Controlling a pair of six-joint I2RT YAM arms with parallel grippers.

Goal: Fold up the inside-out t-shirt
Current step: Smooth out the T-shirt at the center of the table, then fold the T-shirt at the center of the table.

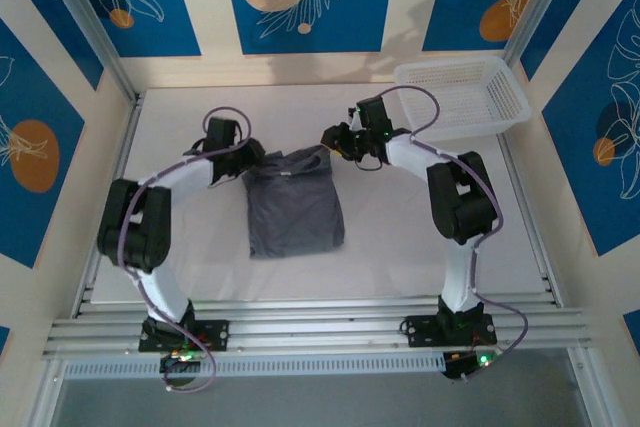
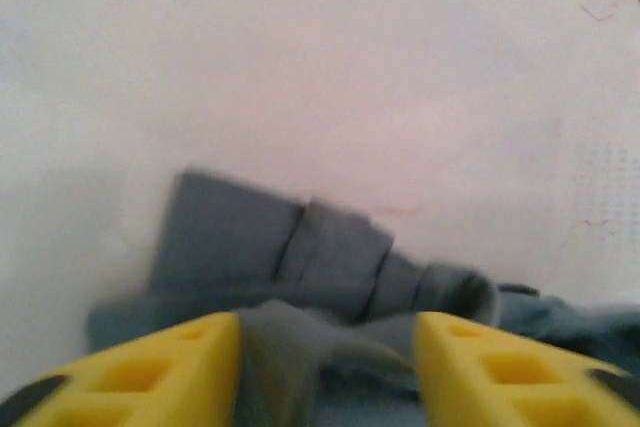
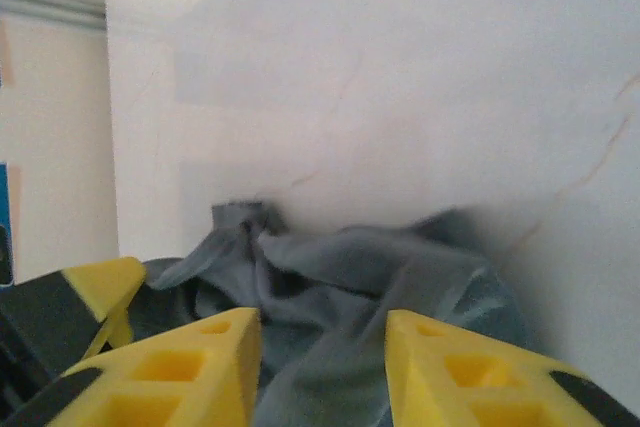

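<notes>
On the left, the bent white arm sets the left gripper (image 1: pixel 250 160) low at the t-shirt's (image 1: pixel 293 209) far-left corner, its yellow fingers (image 2: pixel 180 367) spread with cloth lying between them. The dark grey, soft, thin shirt lies mid-table as a rough rectangle, its far edge rumpled. At its far-right corner the right gripper (image 1: pixel 336 141) angles down, fingers likewise apart. A white mesh basket (image 1: pixel 462 97) sits far right.

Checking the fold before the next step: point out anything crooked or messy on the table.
The shirt is a fairly tidy rectangle, but its far edge is bunched into rumpled folds instead of lying flat. The basket sits slightly skewed in the far right corner. Nothing looks damaged.
</notes>
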